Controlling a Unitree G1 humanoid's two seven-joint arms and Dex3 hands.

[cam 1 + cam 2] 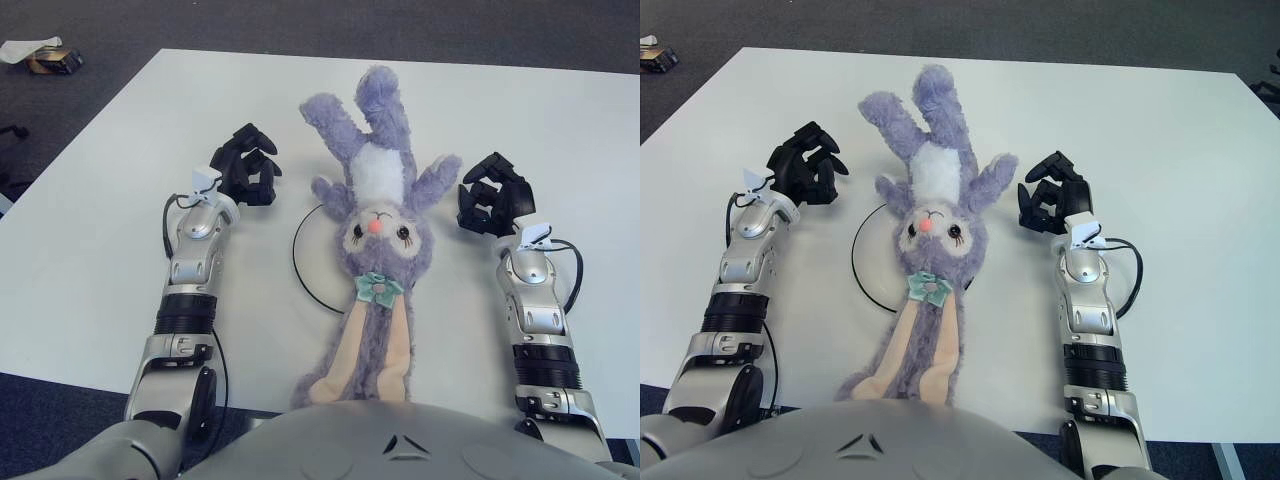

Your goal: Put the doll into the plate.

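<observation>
A purple plush rabbit doll (375, 220) lies face up in the middle of the white table, legs pointing away and long cream ears trailing toward me. It covers most of a white plate whose thin black rim (300, 265) shows at the doll's left. My left hand (246, 168) hovers left of the doll, fingers curled, holding nothing. My right hand (490, 196) is just right of the doll's arm, fingers also curled and empty. Neither hand touches the doll.
The white table (100, 200) stretches wide on both sides, with dark carpet beyond its edges. A small box and paper (45, 55) lie on the floor at the far left. My torso fills the bottom of the view.
</observation>
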